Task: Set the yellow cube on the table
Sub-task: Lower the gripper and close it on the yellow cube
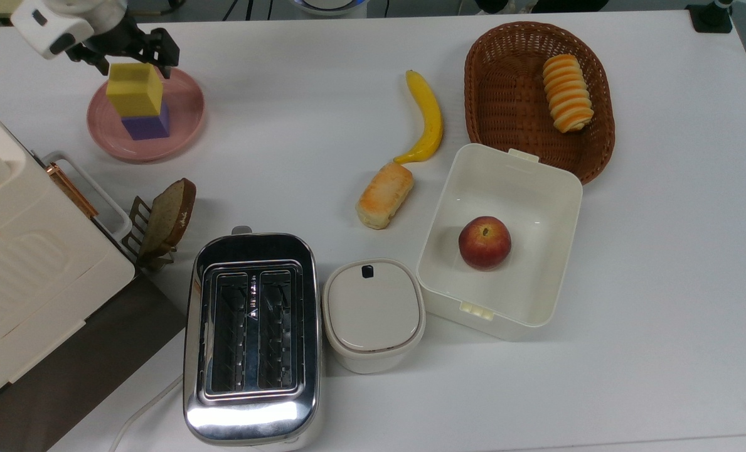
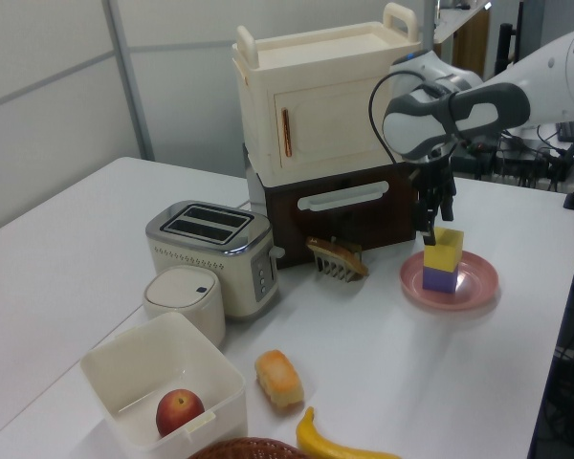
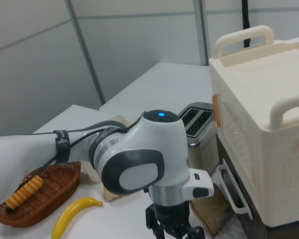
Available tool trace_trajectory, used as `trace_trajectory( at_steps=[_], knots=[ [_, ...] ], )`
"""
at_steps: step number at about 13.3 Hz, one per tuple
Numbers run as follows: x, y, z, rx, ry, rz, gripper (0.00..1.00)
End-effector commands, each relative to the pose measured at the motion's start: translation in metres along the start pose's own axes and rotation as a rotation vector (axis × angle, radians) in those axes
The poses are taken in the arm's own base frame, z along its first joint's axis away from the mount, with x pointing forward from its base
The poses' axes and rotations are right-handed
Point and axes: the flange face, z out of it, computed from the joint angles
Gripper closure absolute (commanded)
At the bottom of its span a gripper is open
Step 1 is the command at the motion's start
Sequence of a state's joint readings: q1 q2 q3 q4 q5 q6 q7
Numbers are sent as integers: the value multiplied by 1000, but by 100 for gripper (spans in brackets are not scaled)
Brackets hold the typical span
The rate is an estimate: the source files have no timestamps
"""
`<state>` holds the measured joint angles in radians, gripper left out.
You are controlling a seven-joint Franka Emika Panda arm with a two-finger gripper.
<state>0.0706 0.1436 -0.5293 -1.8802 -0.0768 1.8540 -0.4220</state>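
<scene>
From where I sit, the gripper point(image 1: 135, 58) hangs just over the yellow cube point(image 1: 135, 89), its two black fingers spread wide, one at each far corner of the cube's top in the top view, and I can't make out any contact with the foam, so I read the hand as released and holding nothing. The yellow cube rests squarely on the purple cube point(image 1: 149, 124), and the pair stands on the round pink plate point(image 1: 184, 119) at the top view's far left of the table point(image 1: 661, 263). In the left view the fingers point(image 2: 427, 226) come straight down beside the cube's upper edge (the wrist is vertical, the white arm reaching in from the left view's right). Behind the plate in the left view stands the cream cabinet point(image 2: 316, 105) on its brown base. Near it a slice of bread sits in a small rack point(image 1: 162, 223). The toaster point(image 1: 251, 336) and a lidded white container point(image 1: 373, 314) lie on the near side of the top view, well apart from the plate. Further to the top view's right I see the banana point(image 1: 428, 119), a bread roll point(image 1: 384, 194), an apple point(image 1: 484, 242) inside an open white box point(image 1: 558, 207), and a wicker basket point(image 1: 504, 81).
</scene>
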Motion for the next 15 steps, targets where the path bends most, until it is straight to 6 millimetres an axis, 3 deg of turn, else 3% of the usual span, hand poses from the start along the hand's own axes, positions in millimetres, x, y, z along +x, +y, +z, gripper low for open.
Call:
trace_trajectory(
  at_steps=[1, 5, 15],
  knots=[
    [-5, -7, 25, -31, 36, -30, 0],
    [-3, 2, 32, -57, 56, -22, 0],
    [0, -2, 34, -60, 53, -26, 0]
  ],
)
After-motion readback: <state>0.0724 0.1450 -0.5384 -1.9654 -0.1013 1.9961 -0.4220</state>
